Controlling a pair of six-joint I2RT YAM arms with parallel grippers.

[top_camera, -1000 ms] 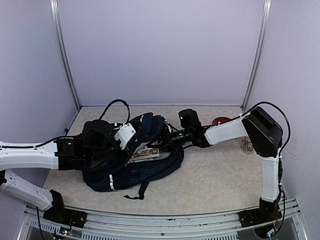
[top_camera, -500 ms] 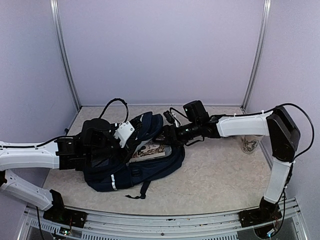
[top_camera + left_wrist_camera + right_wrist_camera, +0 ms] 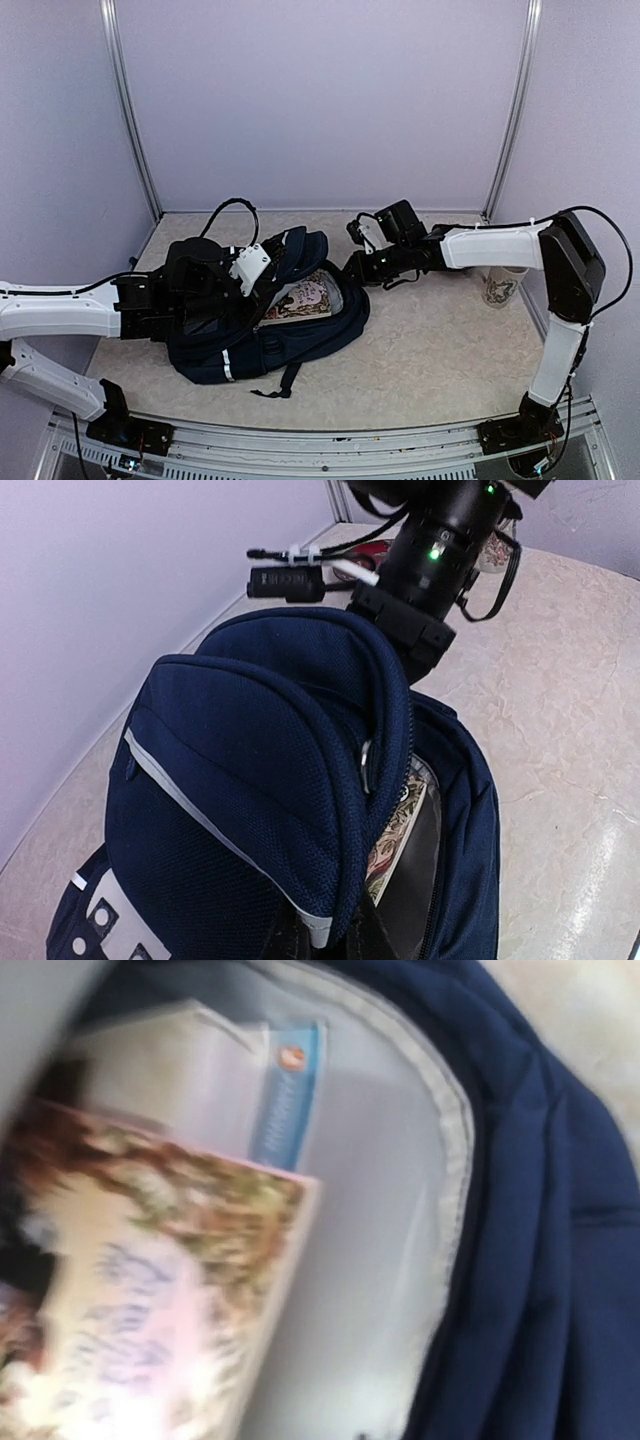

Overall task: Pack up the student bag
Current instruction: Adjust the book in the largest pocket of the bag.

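Top view and both wrist views. The bag point(image 3: 285, 335) lies on its back on the left half of the tabletop point(image 3: 440, 350), closer to the left edge than to the right, about midway between the near and far edges. Its main mouth gapes toward the right edge.

The left tool point(image 3: 322, 942) sits at the bag's front flap. Its jaws are together, pinching the flap's pale-trimmed hem, and the flap stands raised above the opening. The right tool point(image 3: 358, 268) is at the right rim of the bag's mouth, toward the far edge. Its fingers show in no view, so whether they are apart or together cannot be told.

A book point(image 3: 305, 298) with a flowered cover lies flat inside the open mouth, against the grey lining point(image 3: 380, 1260).

Writing: a blue strip on the edge of a second book, under the flowered one, bears a small orange mark, and its print is too blurred to read. The dark lettering on the book's cover is likewise unreadable. A thin pale stripe point(image 3: 200, 815) crosses the front pocket.

Left arm: it enters from the left edge with its forearm low and nearly level, the wrist buried in the bag's upper fabric. Right arm: it rises from the near right corner, with the upper link upright along the right edge, the elbow bent sharply, and the forearm stretched leftward, nearly level, toward the bag.

A patterned cup point(image 3: 497, 288) stands by the right edge, under the right forearm.
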